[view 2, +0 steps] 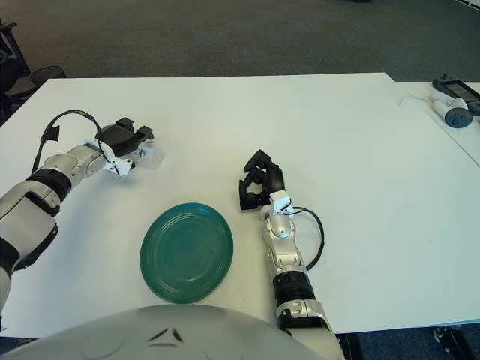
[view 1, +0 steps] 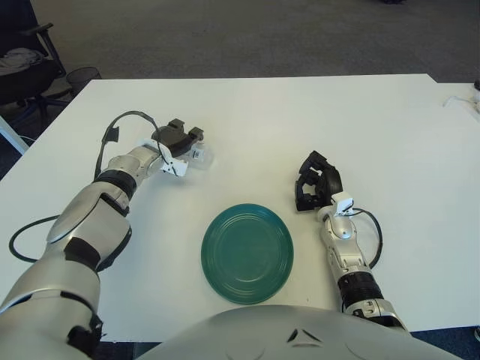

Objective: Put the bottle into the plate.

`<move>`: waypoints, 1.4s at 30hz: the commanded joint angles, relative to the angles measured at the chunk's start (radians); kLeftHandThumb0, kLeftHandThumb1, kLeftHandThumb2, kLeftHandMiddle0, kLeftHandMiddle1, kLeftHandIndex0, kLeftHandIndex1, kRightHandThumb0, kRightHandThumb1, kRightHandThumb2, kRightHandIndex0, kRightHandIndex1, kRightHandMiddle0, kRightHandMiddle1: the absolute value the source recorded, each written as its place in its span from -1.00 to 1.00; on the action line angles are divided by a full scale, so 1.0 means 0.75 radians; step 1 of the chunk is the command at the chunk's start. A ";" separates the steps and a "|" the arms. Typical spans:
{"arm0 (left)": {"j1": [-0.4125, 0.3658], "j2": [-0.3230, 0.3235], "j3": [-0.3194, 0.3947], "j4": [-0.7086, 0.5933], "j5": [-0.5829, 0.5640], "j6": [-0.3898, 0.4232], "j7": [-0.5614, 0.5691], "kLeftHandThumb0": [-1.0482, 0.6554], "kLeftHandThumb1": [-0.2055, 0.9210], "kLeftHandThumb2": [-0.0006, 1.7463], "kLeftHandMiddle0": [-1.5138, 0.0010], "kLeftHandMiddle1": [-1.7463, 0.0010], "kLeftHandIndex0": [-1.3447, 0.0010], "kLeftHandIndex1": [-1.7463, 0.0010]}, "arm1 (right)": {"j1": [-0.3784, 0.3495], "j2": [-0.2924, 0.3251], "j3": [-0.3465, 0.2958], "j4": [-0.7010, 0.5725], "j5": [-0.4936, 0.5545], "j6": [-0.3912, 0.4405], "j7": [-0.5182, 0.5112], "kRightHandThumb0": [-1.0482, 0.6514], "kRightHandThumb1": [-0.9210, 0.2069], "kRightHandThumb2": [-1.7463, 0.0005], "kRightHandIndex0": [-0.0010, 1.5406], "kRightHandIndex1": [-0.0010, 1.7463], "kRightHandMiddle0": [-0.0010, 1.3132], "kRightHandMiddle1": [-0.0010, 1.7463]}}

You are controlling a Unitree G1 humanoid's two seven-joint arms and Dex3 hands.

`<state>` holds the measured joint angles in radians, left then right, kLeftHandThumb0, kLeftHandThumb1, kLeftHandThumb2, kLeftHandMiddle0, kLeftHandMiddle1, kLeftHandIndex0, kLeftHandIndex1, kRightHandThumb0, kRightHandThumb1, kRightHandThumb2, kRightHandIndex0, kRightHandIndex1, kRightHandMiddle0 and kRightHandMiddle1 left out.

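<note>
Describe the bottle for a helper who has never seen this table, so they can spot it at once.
On the white table, look up and left of the green plate. The bottle is under the left hand, small and clear, the only see-through thing there. The right hand shows right of the plate.

No text, label, brand, number or sign can be read anywhere in these pictures. The clear bottle (view 1: 200,156) in the left hand (view 1: 178,142) shows a small label too blurred to read, and the green plate (view 1: 247,252) carries only plain rings. The white table (view 1: 300,112) also has no writing on it.
</note>
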<state>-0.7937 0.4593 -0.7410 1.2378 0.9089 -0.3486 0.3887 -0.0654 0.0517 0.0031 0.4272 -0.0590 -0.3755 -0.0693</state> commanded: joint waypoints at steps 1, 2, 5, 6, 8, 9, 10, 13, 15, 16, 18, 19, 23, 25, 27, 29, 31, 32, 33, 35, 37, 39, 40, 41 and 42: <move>0.160 -0.086 -0.007 0.082 -0.002 0.019 0.095 0.06 -0.40 0.65 0.13 -0.88 0.21 -0.95 | 0.078 -0.003 -0.002 0.058 -0.006 0.069 -0.011 0.23 0.80 -0.99 0.23 0.86 0.07 1.00; 0.161 -0.086 -0.002 0.084 -0.009 0.014 0.125 0.12 -0.47 0.73 0.05 -0.90 0.16 -0.97 | 0.079 -0.004 -0.002 0.058 -0.007 0.068 -0.012 0.23 0.79 -0.99 0.23 0.86 0.06 1.00; 0.166 -0.088 -0.001 0.086 -0.021 -0.001 0.205 0.19 -0.59 0.84 -0.08 -0.91 0.09 -0.99 | 0.083 -0.007 0.000 0.055 -0.004 0.067 -0.006 0.23 0.78 -0.98 0.23 0.85 0.06 1.00; 0.168 -0.089 -0.001 0.087 -0.024 -0.004 0.227 0.20 -0.61 0.87 -0.11 -0.91 0.08 -0.99 | 0.085 -0.008 0.001 0.055 -0.002 0.066 -0.002 0.23 0.78 -0.97 0.23 0.84 0.05 1.00; 0.172 -0.093 0.003 0.090 -0.031 -0.012 0.256 0.22 -0.64 0.89 -0.13 -0.91 0.06 -1.00 | 0.085 -0.010 0.002 0.055 0.003 0.066 0.005 0.23 0.78 -0.96 0.23 0.83 0.05 1.00; 0.174 -0.095 0.009 0.093 -0.039 -0.019 0.264 0.22 -0.65 0.91 -0.14 -0.92 0.06 -1.00 | 0.085 -0.010 0.001 0.054 0.004 0.069 0.007 0.23 0.77 -0.96 0.24 0.83 0.05 1.00; 0.176 -0.097 0.012 0.095 -0.045 -0.024 0.268 0.22 -0.66 0.91 -0.15 -0.92 0.05 -1.00 | 0.085 -0.011 0.001 0.054 0.005 0.071 0.008 0.23 0.77 -0.96 0.24 0.82 0.05 1.00; 0.180 -0.105 0.023 0.102 -0.063 -0.038 0.276 0.23 -0.67 0.93 -0.16 -0.93 0.04 -1.00 | 0.085 -0.011 -0.003 0.052 0.004 0.082 0.004 0.23 0.76 -0.95 0.23 0.81 0.04 1.00; 0.185 -0.105 0.022 0.104 -0.068 -0.045 0.284 0.23 -0.68 0.93 -0.16 -0.93 0.04 -1.00 | 0.088 -0.009 -0.003 0.046 0.000 0.088 -0.002 0.23 0.75 -0.94 0.23 0.81 0.04 1.00; 0.187 -0.104 0.021 0.104 -0.068 -0.047 0.289 0.23 -0.68 0.93 -0.16 -0.93 0.04 -1.00 | 0.091 -0.008 -0.002 0.042 -0.002 0.090 -0.005 0.23 0.75 -0.94 0.23 0.81 0.04 1.00; 0.190 -0.103 0.021 0.104 -0.071 -0.051 0.298 0.23 -0.68 0.93 -0.16 -0.92 0.04 -1.00 | 0.093 -0.008 -0.003 0.041 0.000 0.092 -0.005 0.23 0.75 -0.94 0.23 0.82 0.03 1.00; 0.191 -0.104 0.022 0.104 -0.073 -0.053 0.302 0.23 -0.68 0.93 -0.16 -0.92 0.04 -1.00 | 0.092 -0.008 -0.003 0.043 0.002 0.092 -0.003 0.23 0.75 -0.94 0.23 0.82 0.03 1.00; 0.193 -0.105 0.026 0.105 -0.080 -0.061 0.320 0.23 -0.69 0.94 -0.17 -0.92 0.03 -1.00 | 0.092 -0.009 -0.005 0.046 0.011 0.090 0.006 0.23 0.75 -0.95 0.22 0.84 0.03 1.00; 0.195 -0.103 0.027 0.104 -0.080 -0.065 0.327 0.23 -0.69 0.93 -0.17 -0.92 0.03 -1.00 | 0.096 -0.007 -0.003 0.043 0.011 0.088 0.006 0.23 0.75 -0.95 0.22 0.85 0.03 1.00; 0.196 -0.102 0.030 0.103 -0.083 -0.067 0.336 0.23 -0.68 0.93 -0.16 -0.92 0.04 -1.00 | 0.097 -0.006 -0.002 0.043 0.009 0.084 0.006 0.23 0.75 -0.96 0.21 0.85 0.04 1.00; 0.197 -0.100 0.035 0.102 -0.086 -0.071 0.344 0.23 -0.66 0.92 -0.15 -0.92 0.05 -1.00 | 0.097 -0.006 -0.001 0.045 0.008 0.080 0.005 0.23 0.75 -0.96 0.21 0.85 0.04 1.00; 0.198 -0.098 0.040 0.101 -0.090 -0.075 0.349 0.23 -0.64 0.91 -0.14 -0.93 0.06 -1.00 | 0.096 -0.006 -0.001 0.048 0.007 0.077 0.005 0.23 0.75 -0.96 0.21 0.85 0.04 1.00; 0.198 -0.097 0.041 0.101 -0.091 -0.077 0.350 0.23 -0.64 0.91 -0.14 -0.93 0.06 -1.00 | 0.096 -0.006 -0.001 0.049 0.008 0.076 0.006 0.23 0.75 -0.96 0.21 0.85 0.04 1.00; 0.198 -0.096 0.044 0.101 -0.093 -0.080 0.352 0.23 -0.64 0.90 -0.14 -0.93 0.07 -1.00 | 0.095 -0.006 -0.001 0.050 0.009 0.075 0.008 0.23 0.75 -0.96 0.21 0.85 0.04 1.00; 0.199 -0.091 0.051 0.100 -0.098 -0.087 0.357 0.23 -0.63 0.90 -0.14 -0.93 0.07 -1.00 | 0.093 -0.006 -0.001 0.054 0.014 0.072 0.014 0.23 0.75 -0.96 0.21 0.85 0.04 1.00; 0.197 -0.081 0.064 0.098 -0.109 -0.102 0.355 0.23 -0.62 0.90 -0.13 -0.93 0.08 -1.00 | 0.091 -0.004 -0.001 0.057 0.020 0.069 0.021 0.23 0.75 -0.96 0.21 0.86 0.03 1.00; 0.189 -0.065 0.082 0.092 -0.126 -0.126 0.343 0.23 -0.60 0.88 -0.12 -0.92 0.09 -1.00 | 0.092 -0.001 -0.001 0.055 0.027 0.068 0.029 0.23 0.75 -0.96 0.21 0.87 0.03 1.00; 0.180 -0.052 0.096 0.087 -0.139 -0.145 0.331 0.23 -0.58 0.86 -0.12 -0.92 0.11 -1.00 | 0.093 0.001 -0.001 0.052 0.030 0.068 0.032 0.23 0.75 -0.96 0.20 0.88 0.03 1.00; 0.173 -0.043 0.104 0.083 -0.146 -0.157 0.324 0.23 -0.56 0.85 -0.11 -0.92 0.12 -1.00 | 0.094 0.002 -0.001 0.050 0.031 0.068 0.034 0.23 0.74 -0.96 0.20 0.88 0.02 1.00; 0.168 -0.033 0.121 0.077 -0.164 -0.178 0.314 0.23 -0.56 0.85 -0.11 -0.92 0.12 -1.00 | 0.095 0.003 -0.001 0.048 0.032 0.066 0.035 0.23 0.74 -0.96 0.20 0.88 0.02 1.00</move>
<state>-0.7225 0.4222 -0.6593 1.2804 0.7965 -0.4495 0.6722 -0.0552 0.0517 0.0051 0.4148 -0.0499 -0.3770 -0.0501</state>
